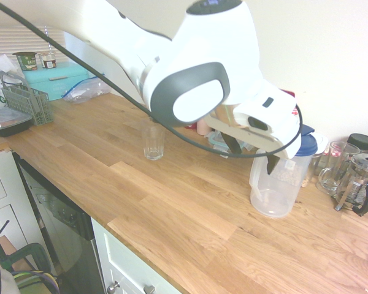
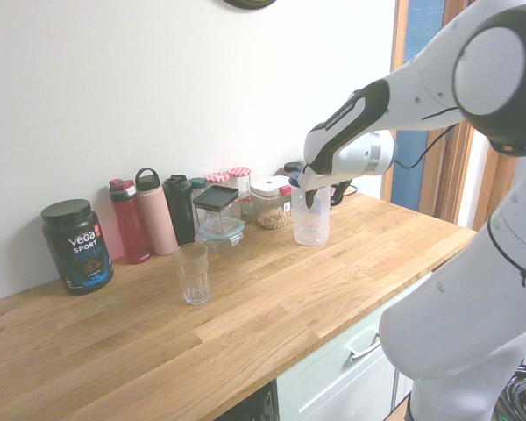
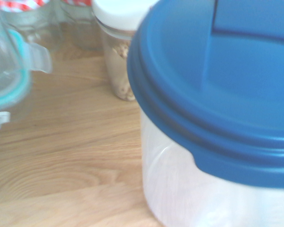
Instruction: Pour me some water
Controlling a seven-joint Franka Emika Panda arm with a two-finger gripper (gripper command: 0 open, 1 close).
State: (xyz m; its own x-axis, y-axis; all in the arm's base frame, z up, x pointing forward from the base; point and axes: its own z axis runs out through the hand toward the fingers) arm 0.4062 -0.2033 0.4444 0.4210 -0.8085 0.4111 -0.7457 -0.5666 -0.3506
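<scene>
Kitchen setting: long wooden bench [image 2: 272,298] of oak-coloured staves along a plain white wall, white cabinet fronts beneath. Standing upright toward the wall end of the bench, one clear plastic pitcher [image 2: 310,224] with a blue lid [image 3: 217,80], translucent sides, looking nearly empty in the first exterior view. Further along the bench and well apart from the pitcher, one empty clear drinking glass [image 2: 193,273], upright. Lined up against the wall: one black tub of sport powder [image 2: 77,245], three tall bottles, namely a dark red one [image 2: 129,221], a pink one [image 2: 158,211] and a black one [image 2: 179,209], then one lidded glass food container [image 2: 218,219] and one white-lidded jar [image 2: 270,202] holding pale contents. At least two jars with red checked lids behind those. End effector [image 2: 309,195] poised just beside the pitcher, fingers apart, holding nothing. On the far side in the first exterior view, one French press [image 1: 359,182] near the pitcher.
</scene>
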